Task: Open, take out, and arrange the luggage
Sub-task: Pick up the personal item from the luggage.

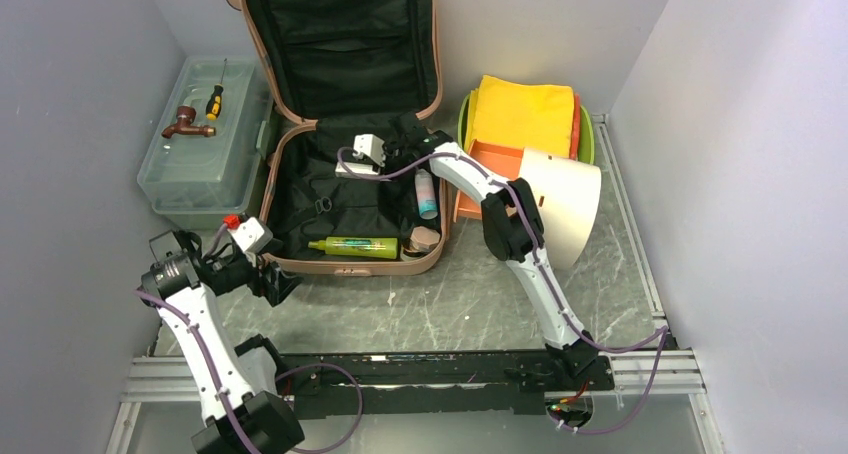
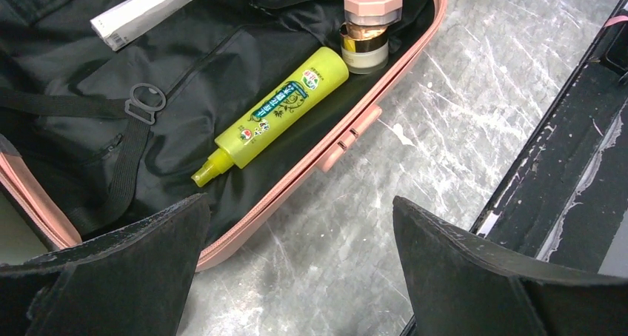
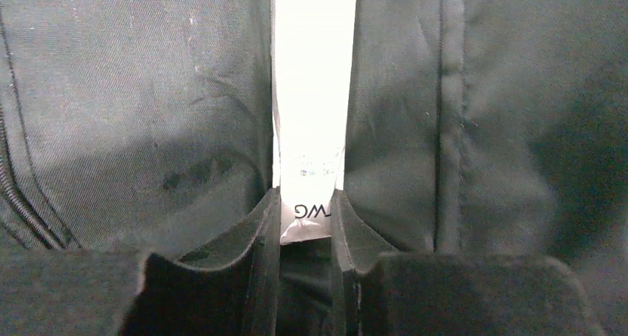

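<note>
Pinching a white packet [image 3: 311,121] between the fingers of my right gripper [image 3: 305,203], I reach into the open luggage [image 1: 300,189], which lies mid-table with its lid against the far wall. My left gripper [image 2: 298,232] hangs spread wide by its near left corner.

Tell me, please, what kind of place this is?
Probably a robot test cell, not a home: plain partition walls close in a marble-patterned table, two robot arms are bolted to a rail at its near edge, and the luggage lies open on it.
</note>
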You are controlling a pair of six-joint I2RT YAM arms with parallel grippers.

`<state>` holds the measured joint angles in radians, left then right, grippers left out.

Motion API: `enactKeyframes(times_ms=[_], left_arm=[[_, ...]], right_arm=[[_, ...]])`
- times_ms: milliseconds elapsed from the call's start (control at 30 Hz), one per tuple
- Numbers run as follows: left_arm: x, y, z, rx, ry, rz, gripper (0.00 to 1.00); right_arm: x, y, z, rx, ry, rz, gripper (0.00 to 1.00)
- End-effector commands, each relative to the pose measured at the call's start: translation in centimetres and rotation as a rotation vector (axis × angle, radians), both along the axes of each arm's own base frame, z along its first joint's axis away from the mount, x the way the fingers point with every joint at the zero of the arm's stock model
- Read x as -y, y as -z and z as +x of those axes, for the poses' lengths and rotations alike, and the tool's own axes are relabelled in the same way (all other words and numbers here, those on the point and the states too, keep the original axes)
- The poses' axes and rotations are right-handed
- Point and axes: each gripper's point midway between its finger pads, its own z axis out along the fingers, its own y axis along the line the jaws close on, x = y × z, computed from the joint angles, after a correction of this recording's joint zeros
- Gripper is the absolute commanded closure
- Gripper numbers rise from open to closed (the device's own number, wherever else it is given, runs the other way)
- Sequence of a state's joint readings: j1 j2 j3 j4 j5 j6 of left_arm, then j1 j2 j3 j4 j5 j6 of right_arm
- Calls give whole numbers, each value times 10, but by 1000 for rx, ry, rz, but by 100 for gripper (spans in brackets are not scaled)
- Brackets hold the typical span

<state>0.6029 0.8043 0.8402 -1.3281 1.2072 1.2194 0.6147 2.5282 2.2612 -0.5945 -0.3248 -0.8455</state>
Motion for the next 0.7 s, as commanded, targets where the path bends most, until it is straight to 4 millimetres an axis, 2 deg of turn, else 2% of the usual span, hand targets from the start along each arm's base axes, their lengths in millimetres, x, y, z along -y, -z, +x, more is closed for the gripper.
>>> enactKeyframes(times_ms=[0, 33, 200, 433, 600, 667], left_arm=[[6, -17, -1, 91, 19, 7, 1], [6, -17, -2, 93, 16, 10, 1], [4, -16, -1, 99, -5, 19, 1], [-3, -16, 5, 81, -63, 22, 1], [-8, -16, 9, 73, -91, 25, 1], [-8, -17, 8, 74, -92, 29, 1]], right_arm=[[-6, -86, -20, 29, 10, 82, 89], [-4, -103, -21, 49, 29, 93, 90], [9, -163, -34, 90, 136, 128, 90], [53, -234, -61, 124, 309, 171, 91], [88, -264, -94, 123, 403, 201, 92], [107, -269, -106, 131, 455, 203, 92]])
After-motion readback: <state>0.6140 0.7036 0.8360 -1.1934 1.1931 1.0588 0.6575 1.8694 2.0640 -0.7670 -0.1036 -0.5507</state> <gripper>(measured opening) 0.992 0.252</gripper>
